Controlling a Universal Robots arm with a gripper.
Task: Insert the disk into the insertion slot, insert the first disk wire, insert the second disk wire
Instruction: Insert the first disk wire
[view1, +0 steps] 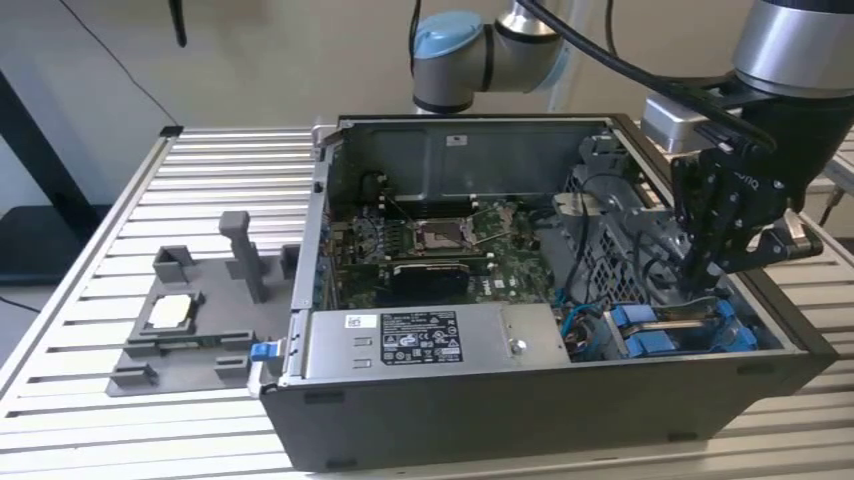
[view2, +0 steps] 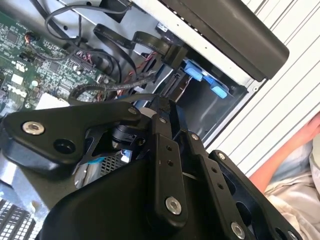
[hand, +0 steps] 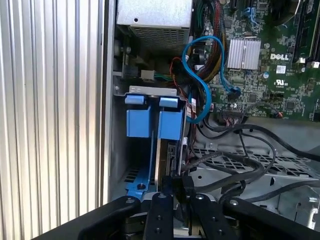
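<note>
Blue-framed disk (hand: 170, 125) directly under pincer (hand: 177, 192)

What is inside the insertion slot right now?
The disk stands edge-on inside the insertion slot, blue carrier tabs showing. The pincer covers one end, so any wire connection there is hidden.

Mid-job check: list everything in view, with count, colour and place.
case: one, dark grey, open, on the table
table: one, silver, slatted
board: one, green, inside the case
socket: one, silver, mid-board
power supply: one, grey, along the case's near wall
slot: one, grey metal, case corner, exterior view's right
disk: one, blue-framed, upright in the slot
blue cable: one, looping beside the slot
black cables: several, beside the slot
fixture: one, grey, on the table, exterior view's left
person's arm: one, beside the table
robot arm: one, grey and blue, behind the case
gripper: one, black, over the disk
</note>
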